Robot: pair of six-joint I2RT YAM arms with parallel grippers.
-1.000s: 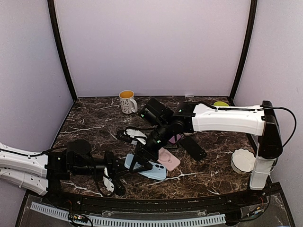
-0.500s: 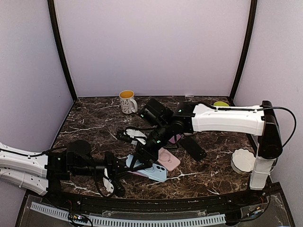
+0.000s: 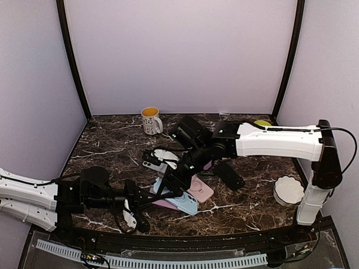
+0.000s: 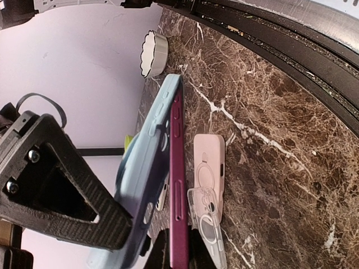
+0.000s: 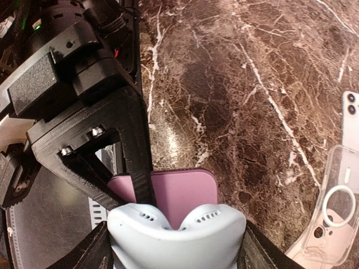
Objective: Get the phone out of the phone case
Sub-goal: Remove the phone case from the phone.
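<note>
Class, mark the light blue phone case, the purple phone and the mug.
light blue phone case (image 5: 176, 238), right wrist view, end wall
purple phone (image 5: 182, 193), right wrist view, bare face
mug (image 3: 150, 123), top view, its side

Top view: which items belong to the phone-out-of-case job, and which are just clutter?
In the job:
- light blue case, gripped by the right gripper
- purple phone, partly in it, gripped by the left gripper

Lying about:
- pink case
- clear case
- white phone
- mug
- white scalloped dish
</note>
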